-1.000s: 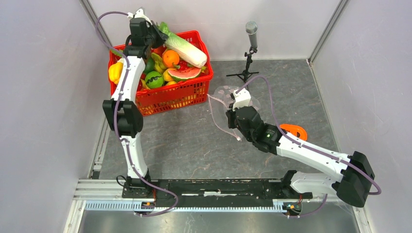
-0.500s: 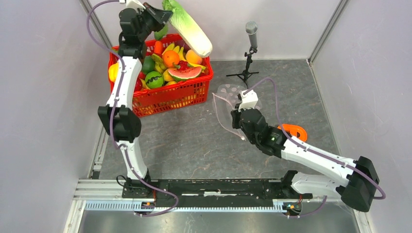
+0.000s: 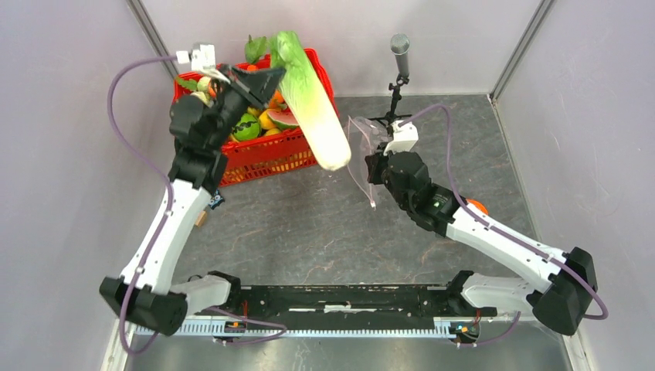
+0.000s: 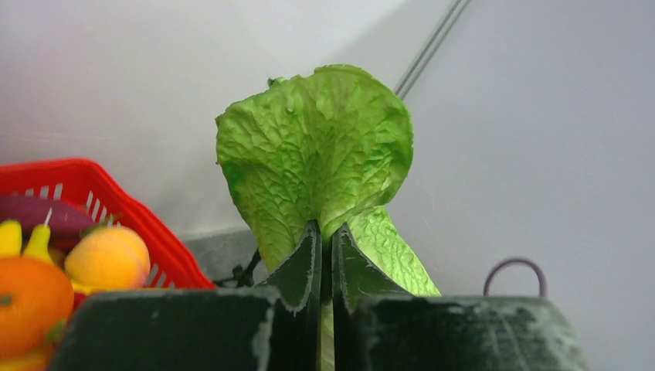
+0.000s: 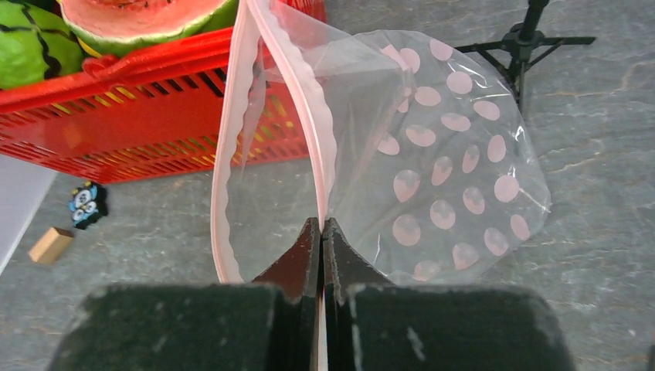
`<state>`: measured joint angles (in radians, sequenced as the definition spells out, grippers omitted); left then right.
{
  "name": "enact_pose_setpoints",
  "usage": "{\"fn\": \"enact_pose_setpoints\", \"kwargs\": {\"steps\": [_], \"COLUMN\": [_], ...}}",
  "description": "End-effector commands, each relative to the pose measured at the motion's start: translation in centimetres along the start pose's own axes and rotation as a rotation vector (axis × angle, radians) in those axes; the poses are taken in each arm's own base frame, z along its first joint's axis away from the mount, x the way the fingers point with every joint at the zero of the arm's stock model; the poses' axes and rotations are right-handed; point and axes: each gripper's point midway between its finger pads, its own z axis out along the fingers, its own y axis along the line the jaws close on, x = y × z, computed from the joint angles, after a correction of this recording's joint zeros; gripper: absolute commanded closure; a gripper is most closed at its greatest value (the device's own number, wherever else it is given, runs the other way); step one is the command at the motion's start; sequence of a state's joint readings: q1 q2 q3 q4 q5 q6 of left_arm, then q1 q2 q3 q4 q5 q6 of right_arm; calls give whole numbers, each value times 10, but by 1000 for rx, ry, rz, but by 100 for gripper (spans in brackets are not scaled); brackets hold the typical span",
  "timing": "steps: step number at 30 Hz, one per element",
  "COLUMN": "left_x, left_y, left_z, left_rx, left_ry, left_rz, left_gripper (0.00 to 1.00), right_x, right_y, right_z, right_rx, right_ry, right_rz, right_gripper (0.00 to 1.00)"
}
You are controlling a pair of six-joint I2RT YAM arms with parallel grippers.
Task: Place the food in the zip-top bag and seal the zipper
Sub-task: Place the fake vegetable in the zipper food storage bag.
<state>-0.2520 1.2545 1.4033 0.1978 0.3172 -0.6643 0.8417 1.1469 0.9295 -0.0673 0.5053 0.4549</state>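
My left gripper (image 3: pixel 274 76) (image 4: pixel 326 232) is shut on the green leaf end of the long white-green cabbage (image 3: pixel 313 108) (image 4: pixel 317 147). The cabbage hangs in the air over the basket's right front corner, its white end pointing at the bag. My right gripper (image 3: pixel 372 160) (image 5: pixel 321 224) is shut on the zipper (image 5: pixel 228 154), the pink strip along the rim of the clear dotted zip-top bag (image 3: pixel 361 143) (image 5: pixel 432 154). It holds the bag up with the mouth gaping towards the basket. A watermelon slice (image 5: pixel 131 19) (image 3: pixel 284 117) and an orange (image 4: pixel 27 297) lie in the basket.
The red mesh basket (image 3: pixel 263 154) (image 5: pixel 154 116) of toy produce stands at the back left. A microphone on a tripod (image 3: pixel 399 77) (image 5: pixel 529 39) stands just behind the bag. A small wooden block (image 5: pixel 50 245) and a tiny toy (image 5: pixel 83 202) lie by the basket's front.
The left arm lifted the cabbage out of the basket and swung it right and forward, towards the bag. The right gripper carried the bag up and a little further back.
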Motion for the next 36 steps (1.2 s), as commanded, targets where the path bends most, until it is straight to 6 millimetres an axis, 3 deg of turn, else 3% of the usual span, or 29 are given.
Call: {"fn": "enact_pose_setpoints", "kwargs": {"steps": [1, 4, 8, 19, 31, 36], "left_x": [6, 24, 40, 60, 62, 65], "left_y": [0, 1, -4, 5, 21, 23], "left_z": [-29, -42, -44, -50, -52, -48], "left_rx": [-111, -144, -183, -337, -428, -451], "left_ry": [-120, -140, -152, -236, -268, -278], "left_rz": [148, 129, 152, 379, 462, 472], "left_gripper": [98, 98, 98, 98, 98, 98], "right_x": [-22, -18, -11, -10, -12, -14], "right_y": [28, 32, 36, 33, 26, 36], "right_z": [4, 10, 13, 9, 1, -1], "right_rx": [-114, -117, -135, -138, -134, -188], "right_ry": [-16, 6, 5, -17, -41, -32], "right_rz": [119, 145, 196, 246, 251, 251], "right_gripper": [100, 100, 100, 100, 100, 100]}}
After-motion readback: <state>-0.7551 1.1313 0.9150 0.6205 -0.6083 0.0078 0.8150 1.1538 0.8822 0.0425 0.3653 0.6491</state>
